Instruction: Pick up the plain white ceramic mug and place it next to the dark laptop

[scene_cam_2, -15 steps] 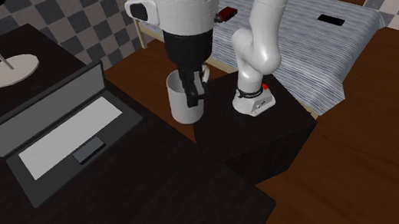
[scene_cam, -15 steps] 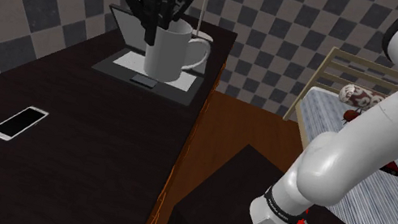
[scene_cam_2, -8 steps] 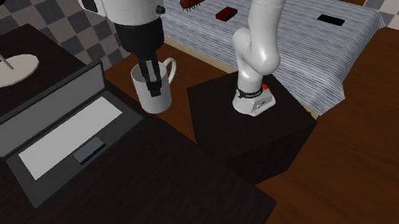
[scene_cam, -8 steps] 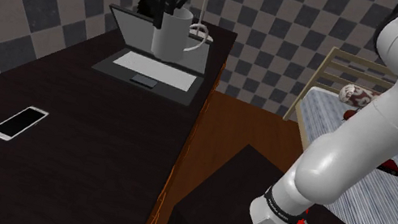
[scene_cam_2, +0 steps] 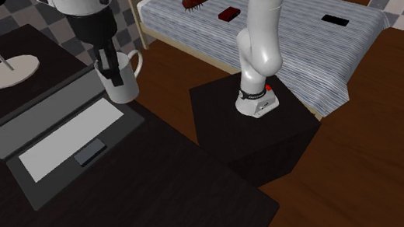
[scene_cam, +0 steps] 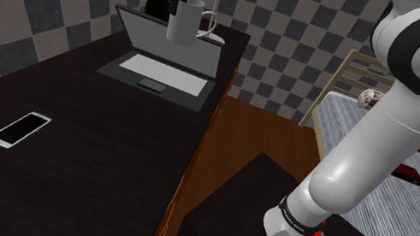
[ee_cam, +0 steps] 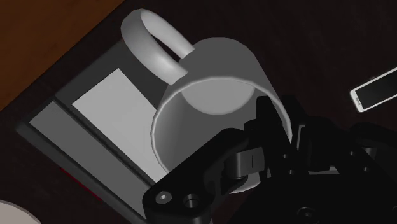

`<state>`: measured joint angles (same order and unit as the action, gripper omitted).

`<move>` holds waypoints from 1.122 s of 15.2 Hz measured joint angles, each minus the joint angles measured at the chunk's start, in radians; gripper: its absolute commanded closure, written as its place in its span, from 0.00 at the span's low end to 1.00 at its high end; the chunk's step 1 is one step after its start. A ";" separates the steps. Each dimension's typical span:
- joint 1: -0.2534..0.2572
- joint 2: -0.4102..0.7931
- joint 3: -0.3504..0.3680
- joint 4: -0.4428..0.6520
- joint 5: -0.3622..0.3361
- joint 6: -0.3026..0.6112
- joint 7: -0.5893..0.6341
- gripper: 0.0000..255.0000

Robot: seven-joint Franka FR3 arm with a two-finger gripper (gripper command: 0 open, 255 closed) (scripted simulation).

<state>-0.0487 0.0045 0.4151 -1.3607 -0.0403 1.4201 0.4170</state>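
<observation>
One mug (scene_cam_2: 122, 80) is hanging in the gripper (scene_cam_2: 110, 69), whose fingers are pinching its wall, one inside the rim and one outside. The mug is hovering clear of the surface (scene_cam_2: 149, 212), just in front of the touchpad edge of the laptop (scene_cam_2: 63, 144), close to the surface's edge facing the bed (scene_cam_2: 291, 12). Carrying appears to be the step in hand. Next, the move is calling for a bare patch just beside the laptop, a level descent until the base is touching, then release.
</observation>
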 measured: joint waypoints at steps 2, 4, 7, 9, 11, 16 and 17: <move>-0.014 0.041 -0.015 0.041 -0.015 -0.002 -0.033 1.00; -0.023 0.045 -0.022 0.032 -0.015 0.011 -0.048 1.00; -0.031 0.026 -0.028 -0.028 -0.006 0.054 -0.059 1.00; -0.034 0.012 -0.031 -0.071 -0.001 0.085 -0.062 1.00; -0.037 -0.003 -0.034 -0.120 0.005 0.119 -0.066 1.00; -0.040 -0.028 -0.037 -0.218 0.015 0.193 -0.070 1.00; -0.040 -0.033 -0.038 -0.238 0.017 0.209 -0.071 1.00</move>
<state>-0.0892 -0.0289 0.3773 -1.5987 -0.0235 1.6293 0.3459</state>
